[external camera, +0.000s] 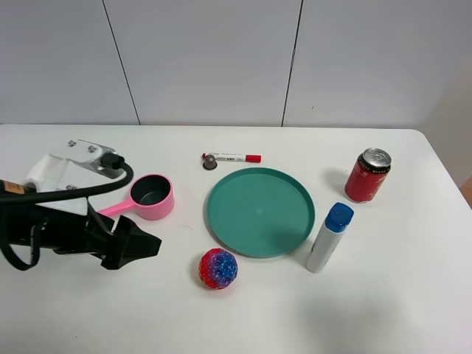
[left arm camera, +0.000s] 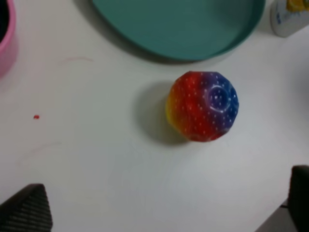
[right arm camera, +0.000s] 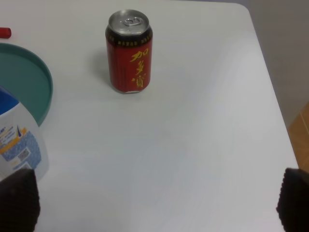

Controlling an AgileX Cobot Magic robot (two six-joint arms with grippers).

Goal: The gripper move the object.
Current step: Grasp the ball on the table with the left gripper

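Left pincer [external camera: 151,243] spread wide, glittery ball [external camera: 217,268] near, ahead of its tips, not touching

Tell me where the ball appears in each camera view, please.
Exterior high: the ball lies at the front, just before the plate.
Left wrist: the ball is near the centre, beside the plate's rim, not touching.
Right wrist: not in it.
Shared landmark: the teal plate, in all three views.

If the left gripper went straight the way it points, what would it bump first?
Probably the glittery ball: the left gripper points toward it, and its wrist view shows the ball ahead between the open fingers. Its height is unclear, so it might pass over.
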